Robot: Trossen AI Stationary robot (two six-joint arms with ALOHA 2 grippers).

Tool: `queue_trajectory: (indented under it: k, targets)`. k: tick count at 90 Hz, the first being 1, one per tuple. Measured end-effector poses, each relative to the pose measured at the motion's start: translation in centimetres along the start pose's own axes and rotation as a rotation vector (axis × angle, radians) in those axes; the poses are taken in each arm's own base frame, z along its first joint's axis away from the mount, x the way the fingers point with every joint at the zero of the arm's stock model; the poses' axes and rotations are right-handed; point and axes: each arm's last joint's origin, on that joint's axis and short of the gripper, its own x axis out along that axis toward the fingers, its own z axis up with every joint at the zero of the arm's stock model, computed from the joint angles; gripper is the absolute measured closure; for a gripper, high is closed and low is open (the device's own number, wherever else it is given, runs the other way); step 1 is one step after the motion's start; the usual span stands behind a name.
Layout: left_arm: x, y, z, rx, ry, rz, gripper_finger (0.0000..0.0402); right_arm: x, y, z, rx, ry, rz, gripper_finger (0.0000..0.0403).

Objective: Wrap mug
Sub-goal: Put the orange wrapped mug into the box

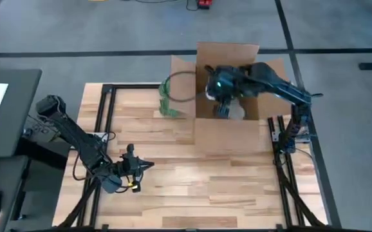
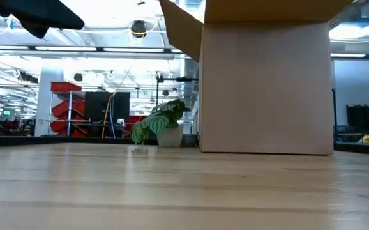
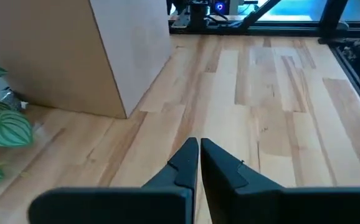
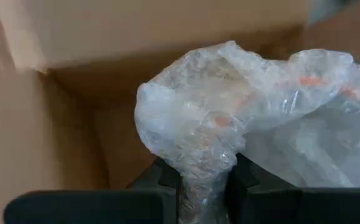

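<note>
While the left tool (image 1: 148, 165) waits over the front-left of the wooden surface (image 1: 237, 187), its fingers pressed together on nothing, the right tool (image 1: 223, 105) reaches down into the open cardboard box (image 1: 228, 135) and pinches a crumpled wad of clear plastic wrap (image 4: 230, 118). The mug itself cannot be seen in any view. Judging by this, the wrap should come up slowly, clear of the flaps. A leafy green plant (image 2: 159, 122) stands beside the box; shelving and lights fill the room behind.
</note>
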Motion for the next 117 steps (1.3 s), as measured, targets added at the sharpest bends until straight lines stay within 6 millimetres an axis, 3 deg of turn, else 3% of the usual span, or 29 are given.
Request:
queue_trajectory:
  k: [16, 30, 58, 70, 81, 117]
  targets:
    - [0.0, 0.0, 0.0, 0.001, 0.004, -0.005, 0.0402, 4.8, -2.5, -1.3, 0.042, 0.178, 0.061, 0.0363]
    - [0.0, 0.0, 0.0, 0.002, 0.005, -0.005, 0.0402, 8.8, -2.9, -3.1, 0.052, 0.316, 0.126, 0.0363]
    - [0.0, 0.0, 0.0, 0.000, 0.006, -0.007, 0.0402, 13.8, -2.4, -6.5, 0.116, 0.238, 0.176, 0.0364]
    - [0.0, 0.0, 0.0, -0.005, 0.003, -0.009, 0.0402, 15.0, -1.9, -6.7, 0.116, 0.212, 0.198, 0.0364]
    - [0.0, 0.0, 0.0, -0.009, 0.003, -0.009, 0.0402, 16.6, -1.1, -7.7, 0.124, 0.295, 0.266, 0.0364]
    - [0.1, 0.0, 0.1, -0.013, 0.003, -0.005, 0.0402, 16.3, 0.6, -7.3, 0.082, 0.306, 0.312, 0.0363]
